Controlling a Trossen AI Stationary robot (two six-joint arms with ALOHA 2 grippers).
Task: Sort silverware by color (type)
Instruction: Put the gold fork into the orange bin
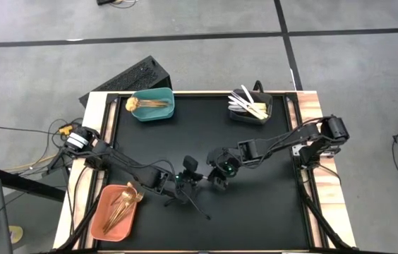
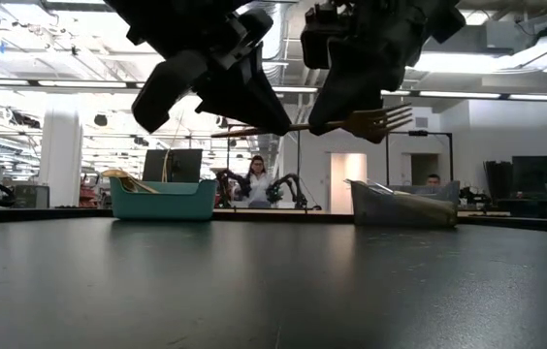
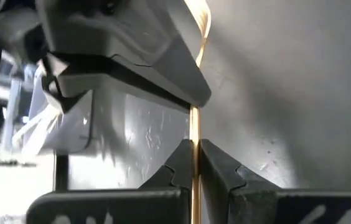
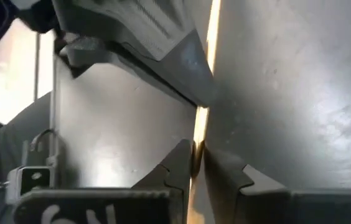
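Observation:
A gold-coloured fork (image 2: 380,121) hangs level above the middle of the black table, tines toward the table's right. Both grippers are on it. My left gripper (image 1: 187,180) is shut on its handle, and my right gripper (image 1: 220,175) is closed on it nearer the tines. In the left wrist view the fork (image 3: 195,124) runs from between my fingers up to the other gripper. The right wrist view shows the fork (image 4: 211,37) the same way. More silverware lies in the bins. My left gripper pinches the fork's slim handle (image 3: 195,155) between its two fingertips. It comes slanting down from the table's left, and the handle runs on past the fingertips. The fork is lifted clear of the table and level. My right gripper has the fork's shaft (image 4: 198,158) between its two fingertips, close behind the tines (image 2: 337,124). It comes slanting down from the table's right. The fork stays level and clear of the table.
A teal bin (image 1: 152,106) with gold pieces stands at the far left. At the far right a black bin (image 1: 250,107) holds white pieces. An orange bin (image 1: 118,209) with copper pieces is at the near left. People show in the room beyond.

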